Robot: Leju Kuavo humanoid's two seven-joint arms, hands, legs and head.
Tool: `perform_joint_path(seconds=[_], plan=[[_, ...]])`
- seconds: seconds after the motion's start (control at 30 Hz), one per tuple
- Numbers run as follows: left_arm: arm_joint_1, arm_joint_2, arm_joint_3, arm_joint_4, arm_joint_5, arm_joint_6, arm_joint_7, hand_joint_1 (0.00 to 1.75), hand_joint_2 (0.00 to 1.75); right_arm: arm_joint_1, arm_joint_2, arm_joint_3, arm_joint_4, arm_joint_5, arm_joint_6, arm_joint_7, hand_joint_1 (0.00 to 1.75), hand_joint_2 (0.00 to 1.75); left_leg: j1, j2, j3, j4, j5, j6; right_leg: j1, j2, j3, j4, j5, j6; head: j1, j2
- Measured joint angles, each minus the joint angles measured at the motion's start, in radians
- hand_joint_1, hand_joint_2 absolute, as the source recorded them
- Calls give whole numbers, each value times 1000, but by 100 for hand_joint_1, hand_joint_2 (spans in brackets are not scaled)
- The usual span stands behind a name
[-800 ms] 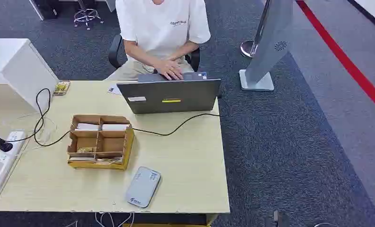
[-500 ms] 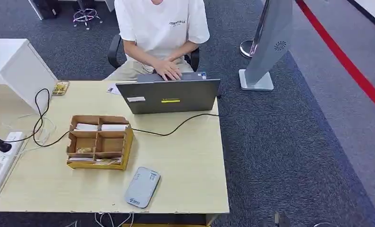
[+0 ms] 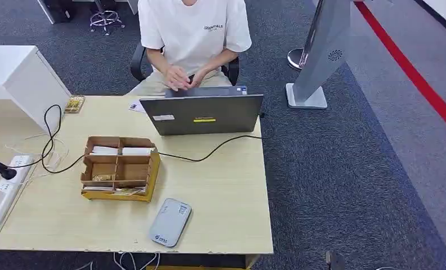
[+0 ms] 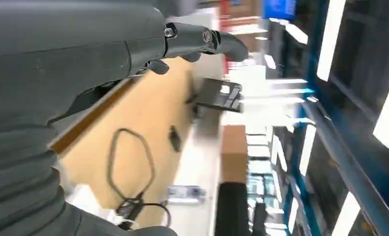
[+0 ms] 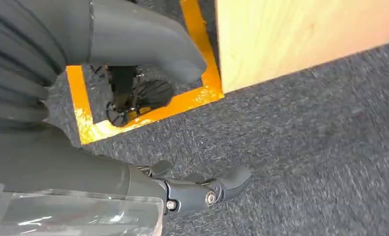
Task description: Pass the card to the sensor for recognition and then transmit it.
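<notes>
I see the sensor (image 3: pixel 170 223), a flat grey-blue slab with rounded corners and small print, lying near the table's (image 3: pixel 226 197) front edge at about 5 o'clock from the box (image 3: pixel 119 169). Its long axis runs from 7 to 1 o'clock. Pale cards (image 3: pixel 121 151) lie flat in the box's far compartments. My left hand (image 4: pixel 133 49) holds nothing, fingers apart and extended. My right hand (image 5: pixel 148 147) hangs over carpet beside the table, empty, fingers loosely spread.
</notes>
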Motion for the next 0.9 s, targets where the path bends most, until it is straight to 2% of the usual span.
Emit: perform_joint_path(seconds=[0.07,0.13,0.2,0.27,0.3,0.37,0.43,0.53,0.57,0.67,0.73,0.8,0.9], plan=[[-18,5,-1,-82,-183,18,0,0,175,-9,1,0,0,46,2,29,0,175,0,0,0,0,1,0,0,0,0,0,1,0,0,0],[-27,31,-39,-147,-342,114,0,0,175,-22,3,2,0,92,2,60,0,175,0,2,1,0,1,-1,0,2,-1,0,1,-1,-1,0],[-56,60,-105,-179,-548,211,3,0,175,-36,7,3,0,123,3,92,0,175,0,0,0,0,2,0,0,1,-1,0,1,0,-1,0],[-119,87,-150,-178,-751,215,55,0,175,-52,14,7,0,147,10,115,0,175,0,-3,-1,0,4,0,0,-2,0,0,2,0,0,0],[-152,104,-167,-168,-882,218,109,0,175,-61,17,10,0,161,11,127,0,175,0,-3,-1,0,5,-2,0,-2,0,0,3,0,1,0],[-219,165,-182,-126,-1029,222,199,0,175,-73,25,15,0,183,12,149,0,175,0,0,-1,0,6,-4,0,0,-2,1,5,-3,2,0],[-293,261,-184,-32,-1147,225,294,0,175,-76,32,26,0,208,12,171,0,175,0,0,-1,-1,7,-5,0,0,-3,3,5,-3,2,0],[-388,392,-184,123,-1273,222,382,0,175,-82,39,35,0,229,13,190,0,175,1,0,-1,-1,9,-7,1,1,-4,4,6,-5,0,0],[-421,436,-184,179,-1322,203,417,0,175,-83,39,35,0,235,13,196,0,175,2,0,-1,-1,10,-8,1,1,-5,5,6,-5,-1,0],[-514,582,-193,363,-1473,94,543,0,175,-88,42,36,0,244,16,208,0,175,3,1,-1,-1,10,-9,2,3,-6,5,7,-6,-1,0],[-578,662,-211,500,-1560,51,614,0,175,-90,42,36,0,246,21,214,0,175,5,2,-2,-1,11,-11,4,5,-7,5,8,-7,0,0],[-627,725,-230,608,-1603,51,651,0,175,-92,42,36,1,251,26,216,0,175,6,4,-3,-1,11,-11,4,6,-8,5,8,-8,-1,0],[-658,777,-253,697,-1629,53,674,0,175,-93,42,35,1,250,29,216,0,175,6,5,-3,-1,11,-11,3,7,-8,4,8,-8,-1,0]])
